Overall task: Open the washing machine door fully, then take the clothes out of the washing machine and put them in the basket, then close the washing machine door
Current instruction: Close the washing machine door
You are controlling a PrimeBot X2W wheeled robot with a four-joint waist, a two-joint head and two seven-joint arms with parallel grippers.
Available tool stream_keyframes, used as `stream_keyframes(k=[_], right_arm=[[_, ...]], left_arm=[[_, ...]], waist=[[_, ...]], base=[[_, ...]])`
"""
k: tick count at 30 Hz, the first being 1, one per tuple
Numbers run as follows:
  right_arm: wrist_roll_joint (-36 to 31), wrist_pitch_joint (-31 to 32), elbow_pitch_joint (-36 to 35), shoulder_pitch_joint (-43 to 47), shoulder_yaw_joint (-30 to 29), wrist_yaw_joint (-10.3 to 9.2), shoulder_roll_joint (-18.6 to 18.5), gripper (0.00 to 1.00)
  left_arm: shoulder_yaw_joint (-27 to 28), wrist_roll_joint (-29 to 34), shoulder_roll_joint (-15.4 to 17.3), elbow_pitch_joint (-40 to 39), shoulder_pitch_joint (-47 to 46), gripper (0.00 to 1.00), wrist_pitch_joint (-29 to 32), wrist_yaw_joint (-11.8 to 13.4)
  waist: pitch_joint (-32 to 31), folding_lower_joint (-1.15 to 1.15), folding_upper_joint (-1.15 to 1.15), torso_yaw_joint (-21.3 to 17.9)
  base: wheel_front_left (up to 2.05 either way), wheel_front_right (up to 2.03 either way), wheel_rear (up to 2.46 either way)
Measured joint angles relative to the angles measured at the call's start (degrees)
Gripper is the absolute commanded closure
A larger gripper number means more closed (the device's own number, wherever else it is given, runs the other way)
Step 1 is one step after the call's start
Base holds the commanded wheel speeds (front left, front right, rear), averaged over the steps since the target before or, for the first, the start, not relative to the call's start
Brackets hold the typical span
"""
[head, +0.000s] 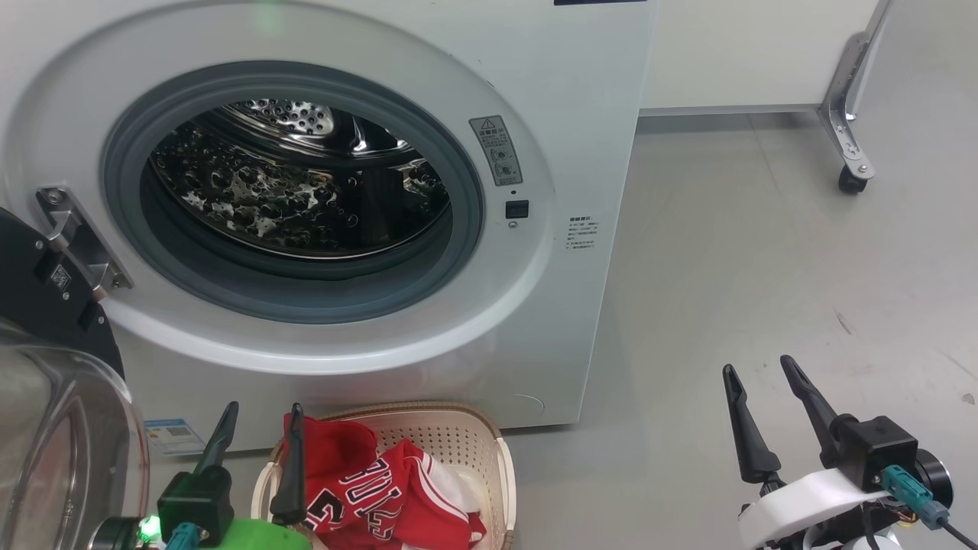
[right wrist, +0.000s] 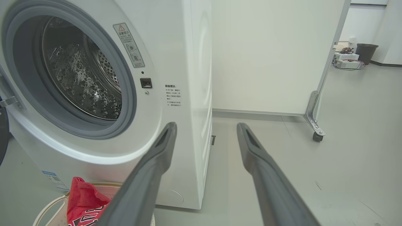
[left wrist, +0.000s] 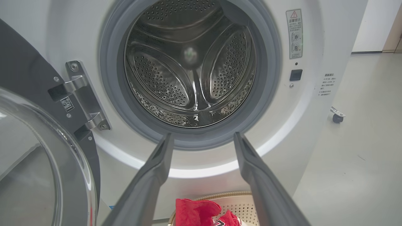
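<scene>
The white washing machine (head: 581,114) stands with its steel drum (head: 306,183) bare of clothes. Its black-rimmed glass door (head: 53,412) hangs swung out at the lower left on a metal hinge (head: 80,237). On the floor below the opening, the cream basket (head: 466,435) holds the red clothes (head: 367,481). My left gripper (head: 260,416) is open above the basket's left side, nothing between its fingers; in the left wrist view it (left wrist: 202,138) points at the drum (left wrist: 188,62). My right gripper (head: 760,370) is open over bare floor to the machine's right.
A white partition on a metal leg with a caster (head: 852,179) stands at the back right. In the right wrist view a dark bin (right wrist: 366,53) and boxes sit far off. Grey floor (head: 764,267) spreads to the machine's right.
</scene>
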Motion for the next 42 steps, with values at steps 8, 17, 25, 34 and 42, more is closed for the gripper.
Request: stream_keyframes(k=[8,17,25,34,42], right_arm=[[0.0,0.4,-0.6,0.4,0.0,-0.03,-0.1,0.0],[0.0,0.6,-1.1,0.4,0.0,-0.03,-0.2,0.0],[0.0,0.9,-1.5,0.5,0.0,-0.04,-0.3,0.0],[0.1,0.9,-1.8,0.5,0.0,-0.05,-0.3,0.0],[0.1,0.9,-2.1,0.5,0.0,-0.12,-0.3,0.0]], left_arm=[[0.0,1.2,0.1,-1.6,0.2,0.0,1.0,0.7],[0.0,1.4,0.1,-2.7,1.1,0.0,1.6,1.0],[-0.1,1.4,0.1,-3.9,1.3,0.0,2.3,1.0],[-0.8,1.7,0.1,-5.3,1.4,0.0,2.9,1.1],[-0.8,1.5,0.1,-6.2,1.5,0.0,3.4,1.1]], waist=[[0.1,0.0,0.0,-0.1],[0.4,0.0,0.0,-0.1],[0.6,0.0,0.0,-0.1],[1.0,0.0,0.0,0.1],[1.5,0.0,0.0,0.2]], base=[[-0.37,0.38,-0.01],[-0.72,0.72,0.0],[-1.06,1.06,0.0],[-1.26,1.26,0.0],[-0.99,0.99,0.0]])
